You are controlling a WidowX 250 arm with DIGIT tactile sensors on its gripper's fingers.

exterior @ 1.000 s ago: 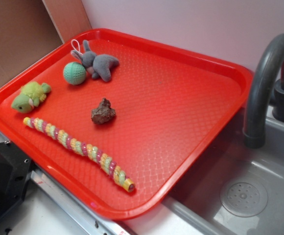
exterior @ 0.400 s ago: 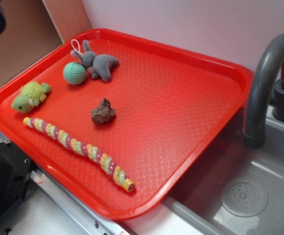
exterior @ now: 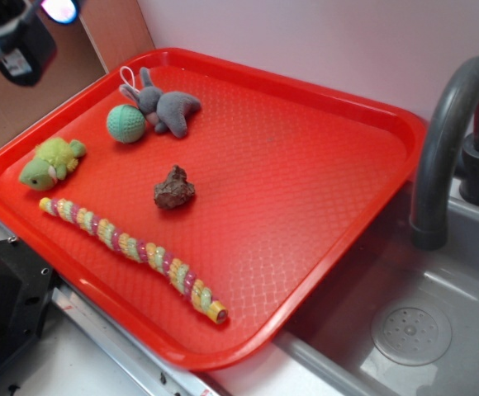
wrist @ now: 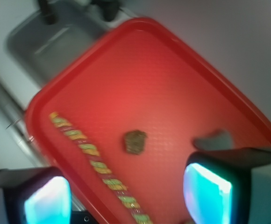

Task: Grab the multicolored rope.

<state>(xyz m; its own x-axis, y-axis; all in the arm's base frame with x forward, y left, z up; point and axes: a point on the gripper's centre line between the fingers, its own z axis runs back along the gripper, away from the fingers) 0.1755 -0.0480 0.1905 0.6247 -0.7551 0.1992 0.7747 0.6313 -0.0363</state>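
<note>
The multicolored rope (exterior: 132, 246) lies flat along the near left edge of the red tray (exterior: 322, 91), slanting from upper left to lower right. In the wrist view the rope (wrist: 98, 164) runs down between my fingers, far below them. My gripper (exterior: 21, 33) is high at the top left corner of the exterior view, above and left of the tray, well away from the rope. In the wrist view the gripper (wrist: 126, 198) is open and empty, with glowing cyan pads (wrist: 205, 191).
On the tray lie a green plush turtle (exterior: 51, 162), a green knitted ball (exterior: 125, 123), a grey plush toy (exterior: 169, 107) and a brown lump (exterior: 173, 189). A grey sink (exterior: 421, 330) with a dark faucet (exterior: 450, 124) is right of the tray.
My gripper has come into the exterior view at the top left and moved further in, down and to the right. Nothing on the tray has moved.
</note>
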